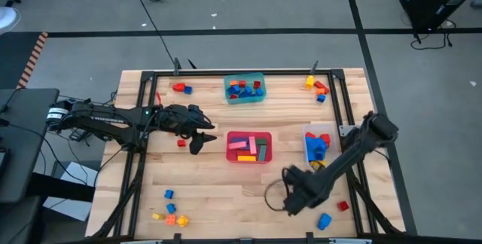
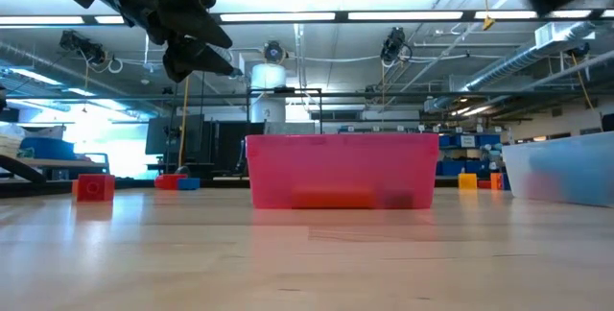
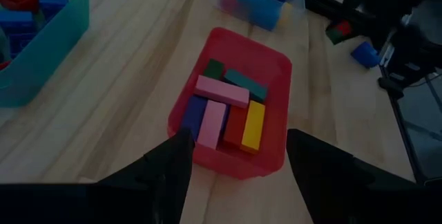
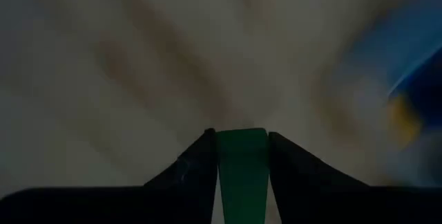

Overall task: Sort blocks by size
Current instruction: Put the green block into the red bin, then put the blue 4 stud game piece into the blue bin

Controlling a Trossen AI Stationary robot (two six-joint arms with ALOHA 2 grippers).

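Right gripper (image 4: 242, 156): fingers closed on a green block (image 4: 242, 175), low at the table's front right. Left gripper (image 3: 238, 172): fingers wide apart, empty, just left of the red tub (image 1: 248, 157). Judged partly done: long bars fill the red tub, the teal tub (image 1: 245, 96) and clear tub (image 1: 319, 131) hold blocks. Loose blocks (image 1: 169, 214) remain at the front left, back corners and front right.

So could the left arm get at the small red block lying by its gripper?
Probably yes: the left gripper is open and empty, and the small red block lies alone on bare table beside it.
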